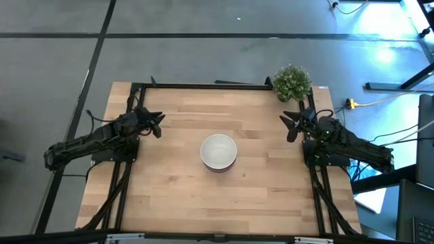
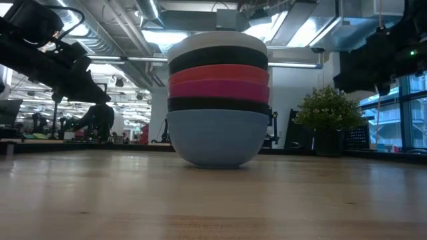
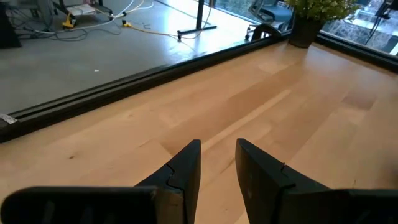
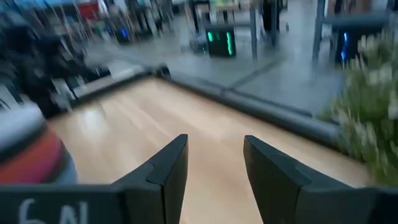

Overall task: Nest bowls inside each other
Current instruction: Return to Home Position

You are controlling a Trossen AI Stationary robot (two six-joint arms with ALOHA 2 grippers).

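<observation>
The six bowls stand nested in one stack (image 1: 219, 152) at the table's middle. In the low view the stack (image 2: 217, 100) shows a blue bowl at the bottom resting on the table, then black, magenta-pink, red, black, and white on top. My left gripper (image 1: 157, 124) is open and empty, above the table toward its left edge, well left of the stack; it also shows in the left wrist view (image 3: 217, 158). My right gripper (image 1: 290, 126) is open and empty toward the right edge, right of the stack; it also shows in the right wrist view (image 4: 214, 158).
A small green potted plant (image 1: 292, 82) stands at the table's far right corner, close behind my right gripper. A black frame (image 1: 203, 86) runs along the table's far edge and sides. Bare wood lies around the stack on all sides.
</observation>
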